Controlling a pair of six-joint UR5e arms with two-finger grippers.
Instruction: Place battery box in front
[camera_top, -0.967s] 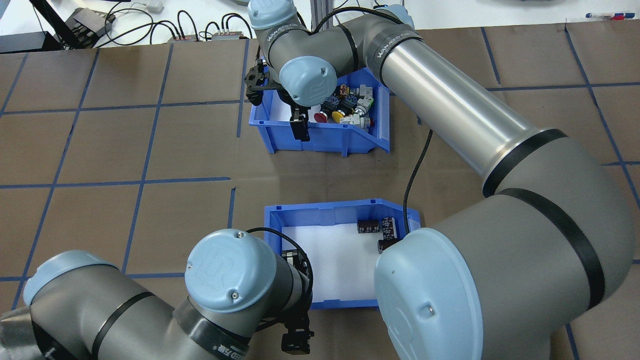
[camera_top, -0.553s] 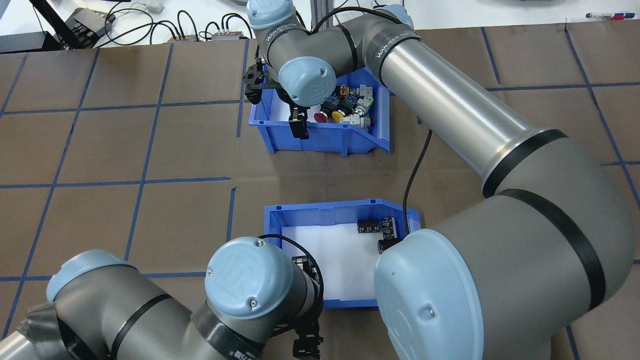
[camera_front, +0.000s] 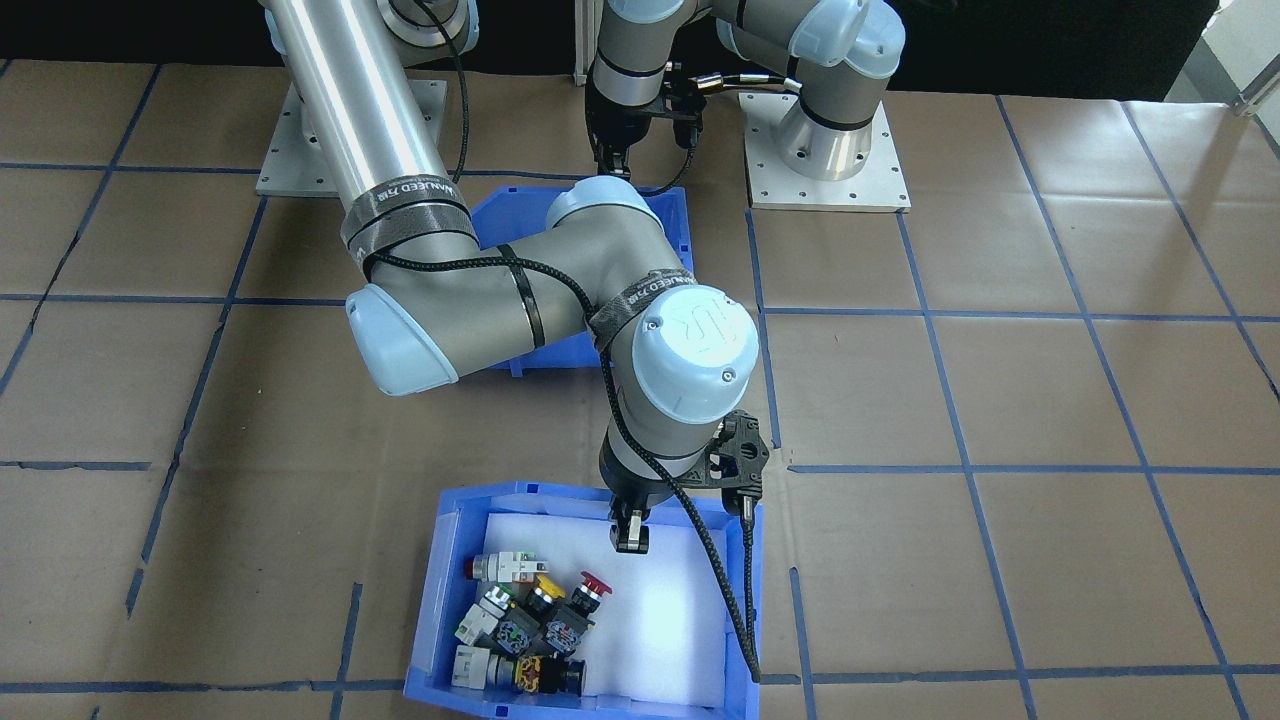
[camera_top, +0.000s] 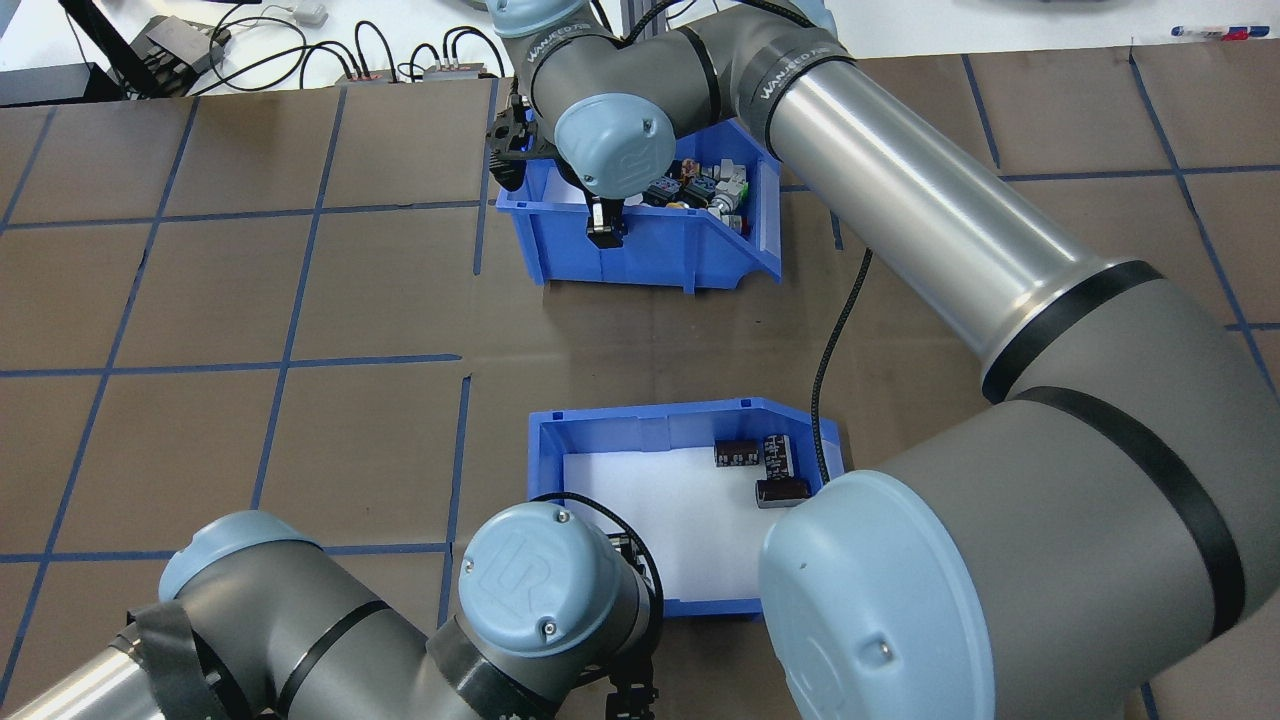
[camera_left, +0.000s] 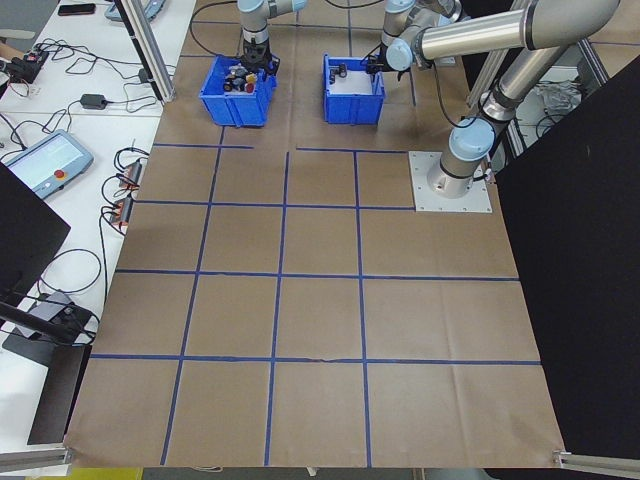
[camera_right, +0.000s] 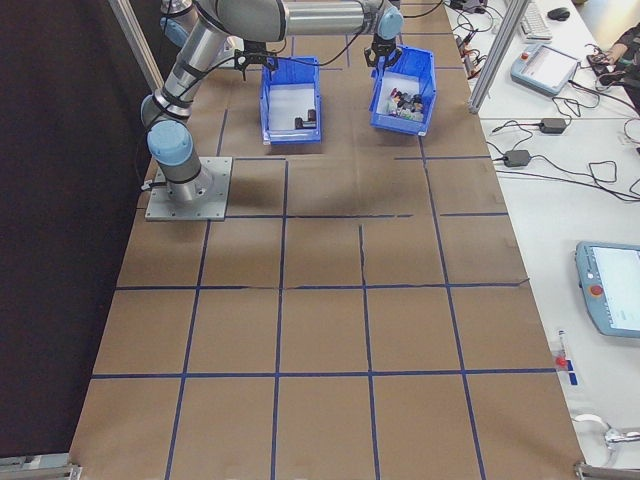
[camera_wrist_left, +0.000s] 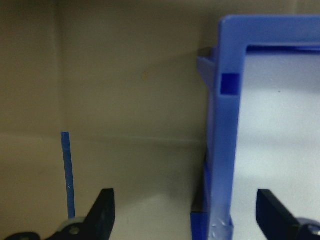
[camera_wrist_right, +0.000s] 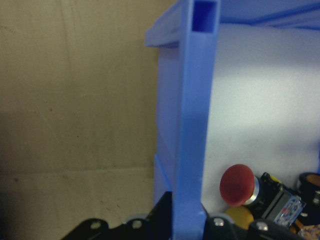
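Blue plastic battery box (camera_top: 640, 432), white liner (camera_top: 660, 510)

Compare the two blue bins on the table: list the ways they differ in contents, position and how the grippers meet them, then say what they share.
The battery box holds three dark cylindrical cells; the switch bin holds colourful push-buttons. The battery box sits nearer the robot, the switch bin farther out. The right gripper pinches the switch bin's wall; the left gripper is open, straddling the battery box's wall. Both are blue, white-lined bins.

A blue bin wall (camera_wrist_right: 192, 125) runs upright between the tool's (camera_wrist_right: 187, 222) fingers.
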